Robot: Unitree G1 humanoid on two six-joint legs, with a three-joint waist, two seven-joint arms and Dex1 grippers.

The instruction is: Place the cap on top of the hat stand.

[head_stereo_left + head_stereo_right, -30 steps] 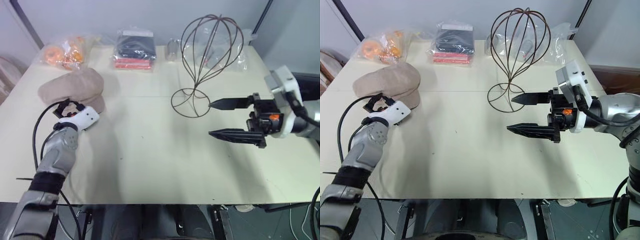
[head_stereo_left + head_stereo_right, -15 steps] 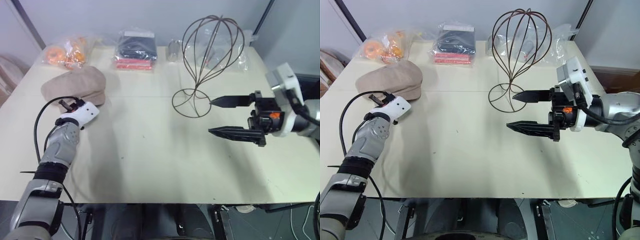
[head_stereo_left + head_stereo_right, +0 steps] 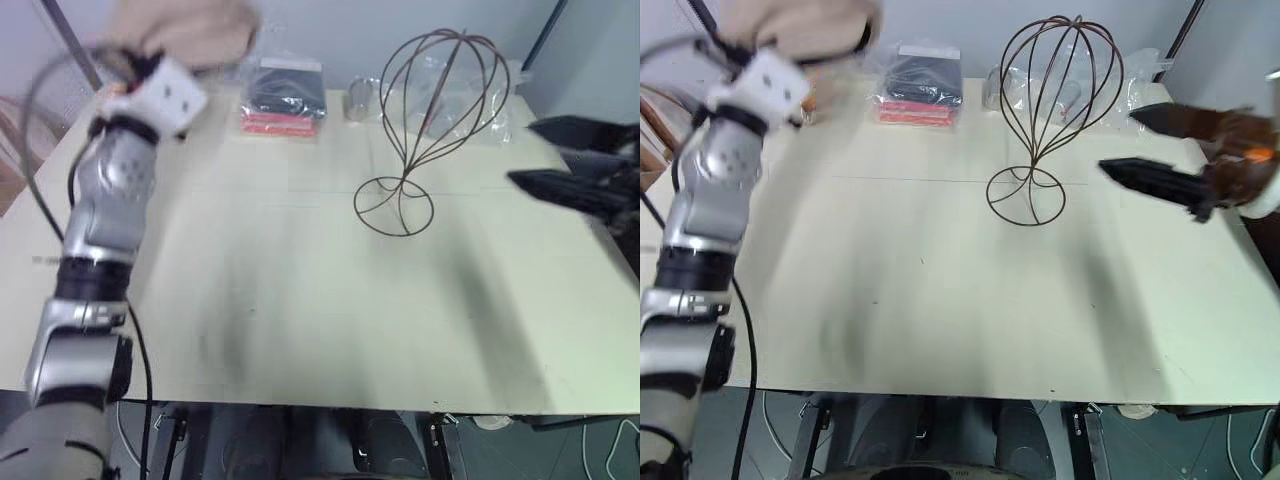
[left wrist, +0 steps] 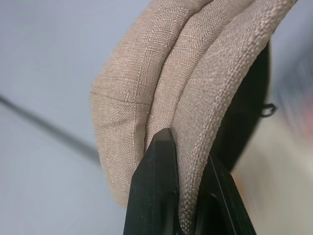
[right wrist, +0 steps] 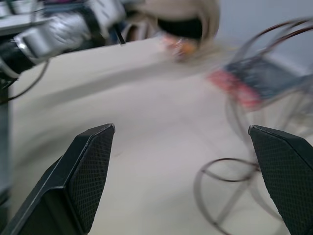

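A second ago the cap (image 3: 185, 28) lay on the far left of the desk (image 3: 300, 290) with the left gripper (image 4: 182, 161) at its near edge. Now the cap is up in the air, clear of the desk, above the far left corner. The left arm has swung up with it, and its jaws are clamped on a fold of the tan fabric, as the left wrist view shows close up. The right gripper (image 3: 1160, 150) has moved away from the foot of the hat stand (image 3: 1050, 110) toward the right edge of the scene; its jaws stand wide apart with nothing between them. The hat stand has kept its place on the far right part of the desk, upright and bare, well apart from the cap.

There is one cap and one hat stand. Along the far edge of the desk lie one bag with a dark folded thing and a red strip (image 3: 920, 85), one bag with orange contents (image 5: 178, 46) partly hidden behind the raised arm, and some clear plastic wrapping (image 3: 1140, 75) behind the stand.

The desk top is pale cream and smooth, with a faint seam line running left to right across it. Behind it is a plain light grey wall with a dark slanted strip at each side.
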